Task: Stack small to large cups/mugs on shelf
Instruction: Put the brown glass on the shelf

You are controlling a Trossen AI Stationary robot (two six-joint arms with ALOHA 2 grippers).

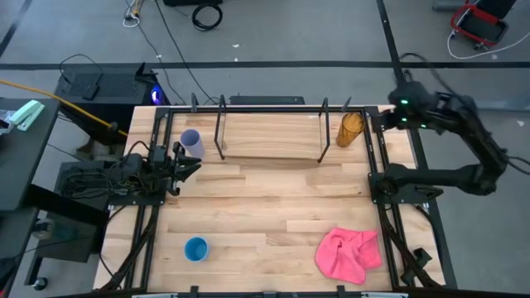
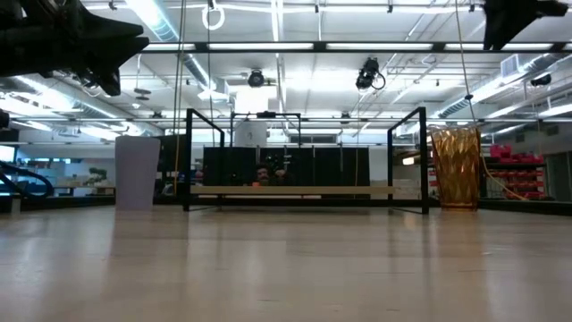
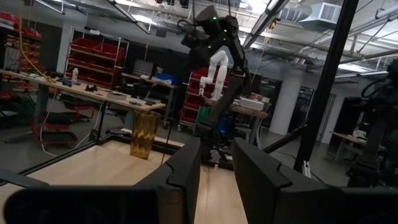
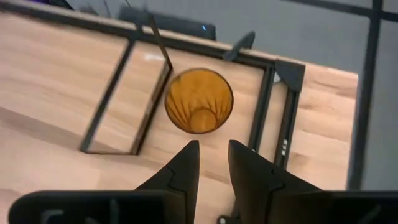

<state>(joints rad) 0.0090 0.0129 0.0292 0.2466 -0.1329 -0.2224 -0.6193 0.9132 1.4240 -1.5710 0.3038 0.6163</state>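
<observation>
At the back right of the table the amber cup (image 1: 351,128) stands upright just outside the shelf (image 1: 273,136) right end frame, not on the board; right gripper (image 4: 211,163) hangs above it looking straight into its mouth, fingers parted with a narrow gap and holding nothing. Lavender cup (image 1: 192,142) stands upright beside the shelf's left end, with the left gripper (image 1: 184,162) just beside it; left fingers are slightly apart and empty in the wrist view. Blue cup (image 1: 196,248) sits alone at the front left, well apart from the shelf, pink cloth (image 1: 348,252) front right. Risks as I see them: amber cup is tall and sits tight against the rods, so a regrasp or lift could clip the frame and tip it. Left arm could knock the lavender cup while repositioning. Nothing is nested yet, so a wrong pick order would block the stack.
</observation>
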